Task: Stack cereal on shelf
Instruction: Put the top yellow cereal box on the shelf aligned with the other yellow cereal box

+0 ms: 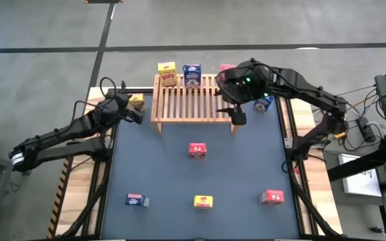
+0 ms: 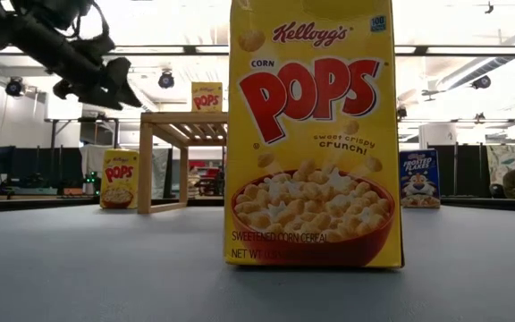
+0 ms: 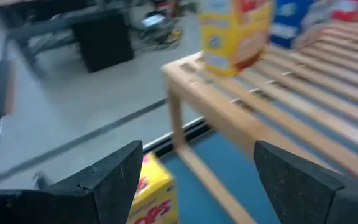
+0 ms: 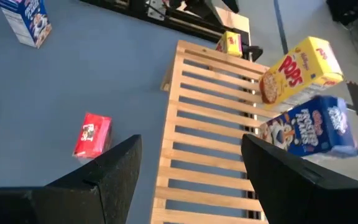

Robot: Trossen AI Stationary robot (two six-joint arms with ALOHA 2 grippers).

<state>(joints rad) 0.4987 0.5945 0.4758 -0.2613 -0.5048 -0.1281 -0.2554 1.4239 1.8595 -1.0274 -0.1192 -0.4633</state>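
High view: the wooden shelf (image 1: 191, 99) carries a yellow Corn Pops box (image 1: 167, 72) and a blue Frosted Flakes box (image 1: 191, 73) along its far edge, with a red box (image 1: 226, 68) beside them, partly hidden under the right arm. Another yellow box (image 1: 137, 102) sits on the desk (image 1: 246, 167) just left of the shelf, in front of the left tool (image 1: 134, 114), whose fingers are spread and empty. The right tool (image 1: 236, 115), also released, hovers over the shelf's right end. Judging by this, roughly a third is done; a blue box (image 1: 265, 104), a red box (image 1: 198, 150) and the near row remain.
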